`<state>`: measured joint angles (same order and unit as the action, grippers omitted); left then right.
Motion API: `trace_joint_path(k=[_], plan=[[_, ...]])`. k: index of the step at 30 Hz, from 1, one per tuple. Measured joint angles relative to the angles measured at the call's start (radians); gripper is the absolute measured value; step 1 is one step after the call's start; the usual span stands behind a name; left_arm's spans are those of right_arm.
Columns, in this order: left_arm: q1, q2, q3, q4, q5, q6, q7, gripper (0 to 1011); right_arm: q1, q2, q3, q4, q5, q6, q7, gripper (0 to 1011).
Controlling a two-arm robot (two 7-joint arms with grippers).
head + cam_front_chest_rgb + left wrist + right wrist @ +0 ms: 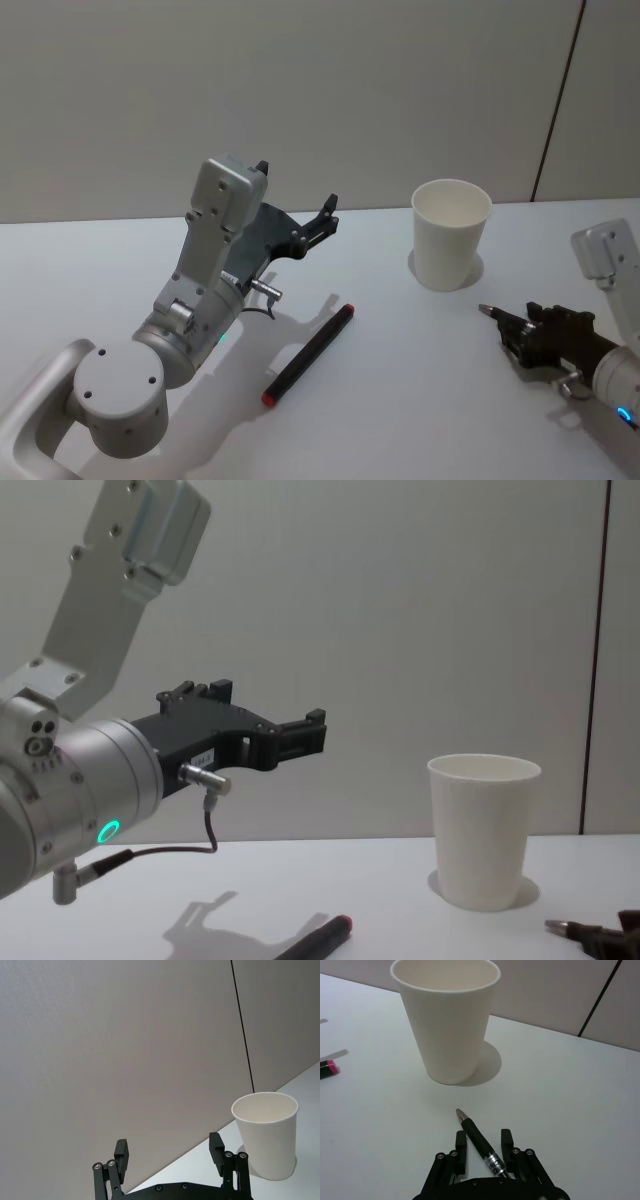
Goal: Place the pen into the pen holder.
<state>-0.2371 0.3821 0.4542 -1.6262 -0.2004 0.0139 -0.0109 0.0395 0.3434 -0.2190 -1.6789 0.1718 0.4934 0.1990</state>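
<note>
Grasp step: right gripper (pixel 483 1135) low on bench (pixel 570 1100), released, straddling pen (pixel 471 1127), cup (pixel 447 1025) ahead; next clench, lift, upend over cup; left gripper (pixel 168 1142) raised, released.

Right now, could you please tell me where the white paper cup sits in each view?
Head view: paper cup upper right of centre.
Left wrist view: paper cup lower right.
Right wrist view: paper cup top, left of centre.
Chest view: paper cup lower right.
Shared landmark: the dark wall seam.
</note>
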Motion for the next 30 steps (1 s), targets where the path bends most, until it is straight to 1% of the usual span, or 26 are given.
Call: trace_joint_path(k=[2,3,5,7,12,27,30], plan=[[0.0,0.0,0.0,0.0,0.0,0.0,0.0,1001,0.001,0.0,0.0,-0.001,0.0,-0.003,0.008,390],[0.0,0.0,0.0,0.0,0.0,0.0,0.0,1001,0.001,0.0,-0.001,-0.001,0.0,-0.004,0.011,367],[0.0,0.0,0.0,0.0,0.0,0.0,0.0,1001,0.002,0.0,-0.001,-0.002,0.0,-0.005,0.018,290],[0.0,0.0,0.0,0.0,0.0,0.0,0.0,1001,0.003,0.001,-0.001,-0.003,0.001,-0.006,0.022,253],[0.0,0.0,0.0,0.0,0.0,0.0,0.0,1001,0.005,0.001,-0.002,-0.006,0.002,-0.01,0.031,118],[0.0,0.0,0.0,0.0,0.0,0.0,0.0,1001,0.007,0.002,-0.002,-0.011,0.006,-0.02,0.045,108],[0.0,0.0,0.0,0.0,0.0,0.0,0.0,1001,0.006,0.002,-0.001,-0.013,0.013,-0.029,0.047,107]])
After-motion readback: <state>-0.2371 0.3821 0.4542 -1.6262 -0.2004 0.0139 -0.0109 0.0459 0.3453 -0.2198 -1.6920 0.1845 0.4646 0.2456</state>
